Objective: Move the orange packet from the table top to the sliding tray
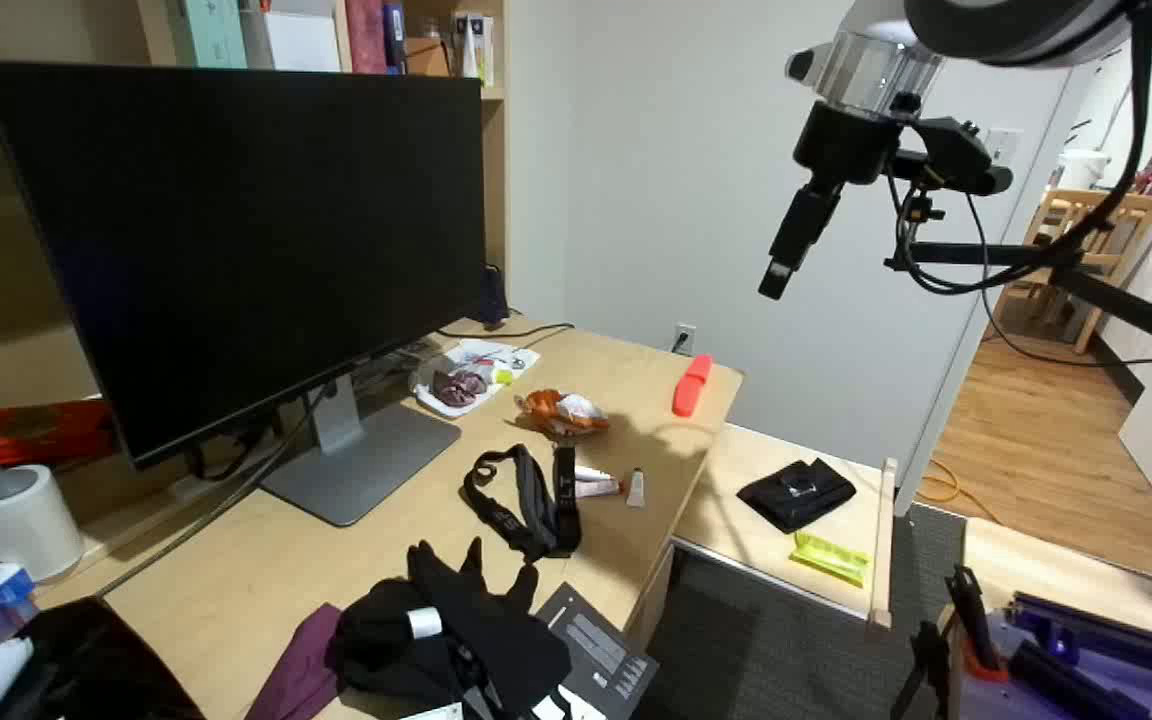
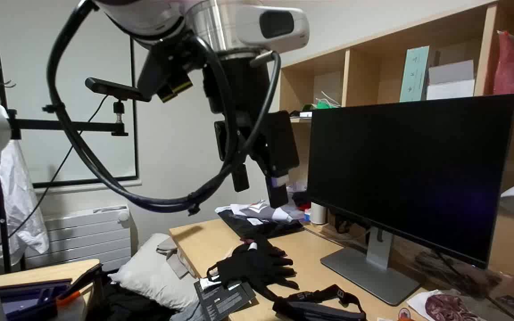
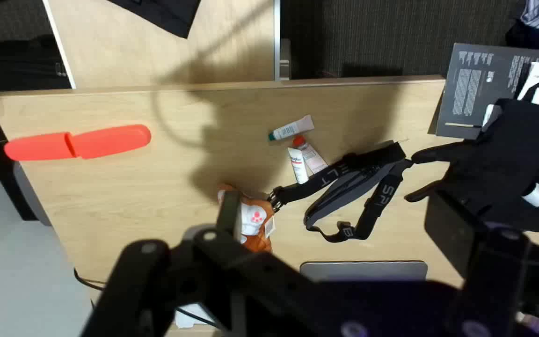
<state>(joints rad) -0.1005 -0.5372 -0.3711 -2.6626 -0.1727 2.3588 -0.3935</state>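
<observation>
The empty black tool (image 3: 339, 220) is spread wide; below, on the light-wood table (image 3: 134, 192), the crumpled orange-and-white packet (image 3: 254, 219) lies toward one finger (image 3: 229, 213).

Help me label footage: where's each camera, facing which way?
Exterior view: raised near the light-wood table top, facing across it; white-grey arm, black gripper upper right.
Exterior view: raised on the arm's opposite side, facing the black flat monitor; arm, gripper large.
Wrist view: overhead, facing down; gripper fingers at bottom.
Both exterior views share table top, monitor.
</observation>
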